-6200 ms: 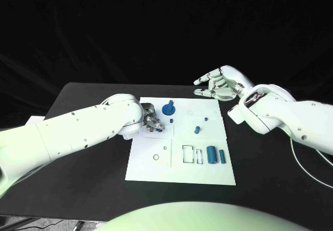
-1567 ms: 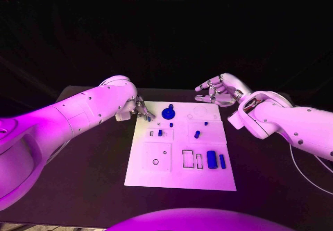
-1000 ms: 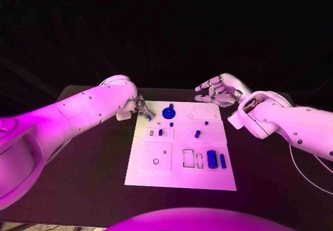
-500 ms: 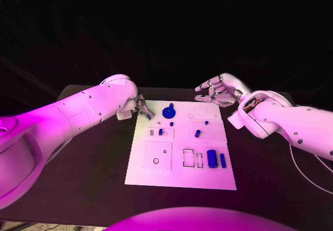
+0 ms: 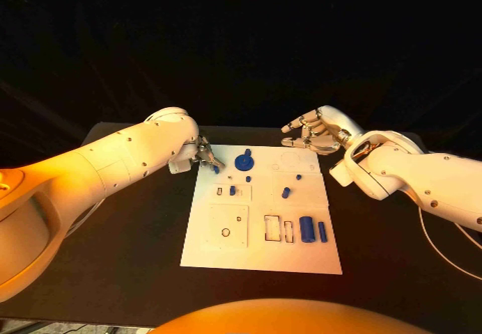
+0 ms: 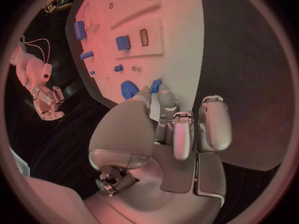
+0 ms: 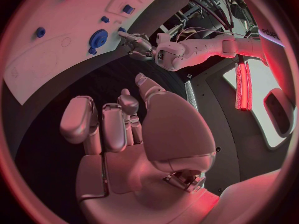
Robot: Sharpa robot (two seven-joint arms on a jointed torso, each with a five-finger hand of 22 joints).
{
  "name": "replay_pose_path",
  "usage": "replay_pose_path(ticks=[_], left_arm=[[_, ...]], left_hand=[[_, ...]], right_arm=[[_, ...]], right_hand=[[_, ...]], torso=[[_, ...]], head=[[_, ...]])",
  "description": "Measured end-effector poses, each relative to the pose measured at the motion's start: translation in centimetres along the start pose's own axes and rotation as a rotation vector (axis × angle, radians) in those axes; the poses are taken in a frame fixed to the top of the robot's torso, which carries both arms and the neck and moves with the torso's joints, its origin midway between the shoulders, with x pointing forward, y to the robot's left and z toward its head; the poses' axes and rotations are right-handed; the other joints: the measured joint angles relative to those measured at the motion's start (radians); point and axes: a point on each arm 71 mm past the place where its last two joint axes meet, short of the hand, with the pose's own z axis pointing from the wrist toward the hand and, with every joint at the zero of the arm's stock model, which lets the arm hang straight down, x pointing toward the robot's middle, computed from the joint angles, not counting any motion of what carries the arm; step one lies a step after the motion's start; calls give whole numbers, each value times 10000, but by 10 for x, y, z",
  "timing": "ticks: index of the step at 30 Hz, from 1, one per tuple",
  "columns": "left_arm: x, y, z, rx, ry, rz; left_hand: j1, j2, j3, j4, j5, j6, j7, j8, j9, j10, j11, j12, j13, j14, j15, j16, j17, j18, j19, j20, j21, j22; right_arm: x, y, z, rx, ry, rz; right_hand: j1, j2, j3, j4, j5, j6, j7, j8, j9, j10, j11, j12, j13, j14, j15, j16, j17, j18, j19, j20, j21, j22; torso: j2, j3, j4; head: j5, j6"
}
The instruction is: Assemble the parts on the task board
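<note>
At the task board (image 5: 263, 256)'s far left corner the left hand (image 5: 204, 156) pinches a small blue peg (image 5: 215, 169) in its fingertips — long axis roughly upright, tip toward the board — while the right hand (image 5: 314, 132) hovers beyond the far edge, fingers loosely curled, holding nothing.

Left hand (image 5: 204, 157) fingers pinched together, right hand (image 5: 314, 131) raised, fingers loosely curled and apart

We see our left hand (image 6: 177, 129) pinching a small blue part (image 6: 156, 85) at the edge of the white board (image 6: 181, 45), just beside the blue gear (image 6: 129, 89).
</note>
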Motion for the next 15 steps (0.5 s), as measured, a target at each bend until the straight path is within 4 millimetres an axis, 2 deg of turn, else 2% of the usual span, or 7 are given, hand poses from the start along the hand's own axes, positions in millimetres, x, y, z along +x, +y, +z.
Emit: replay_pose_path(ticks=[4,8,10,12,15], left_arm=[[0,0,0,2,8,-11],[0,0,0,29,16,-11],[0,0,-1,68,19,-10],[1,0,-2,108,27,-3],[1,0,-2,177,41,11]], left_hand=[[-7,-6,25,-25,0,0,0,0,6,0,0,0,17,0,0,0,0,1,0,0,0,0],[927,6,806,-657,45,-197,-60,-129,-16,54,-54,0,25,16,-93,0,0,1,-24,-85,0,0],[1240,-63,1010,-453,-3,-309,24,-150,-15,43,-41,0,-3,17,-93,0,0,0,-19,-91,63,-1],[1317,-115,1192,-271,-321,-325,39,-167,-14,88,18,-27,-32,17,-92,0,0,0,-19,-91,65,-1],[1365,-164,1386,-78,-605,-326,41,-186,6,89,20,-49,-55,17,-92,0,0,1,-19,-91,65,-1]], right_arm=[[0,0,0,1,5,2],[0,0,0,3,9,3],[0,0,0,4,12,4],[0,0,0,8,15,4],[0,0,0,13,17,3]], right_hand=[[0,0,0,0,0,0,0,0,0,0,0,0,0,0,0,0,0,0,0,0,0,0],[0,0,0,0,0,0,0,0,0,0,0,0,-1,0,0,0,0,0,0,0,0,0],[0,0,0,0,0,0,0,0,0,0,0,0,-1,0,0,0,0,0,0,0,0,0],[0,0,0,0,0,0,0,0,0,0,0,0,-1,0,0,0,0,1,0,0,0,0],[0,0,0,0,0,0,0,0,0,0,0,0,-1,0,0,0,0,0,0,0,0,0]], torso=[[0,0,0],[0,1,-1],[0,1,-1],[1,0,-1],[0,1,-1]], head=[[0,-6],[8,-16],[9,-23],[9,-25],[9,-35]])
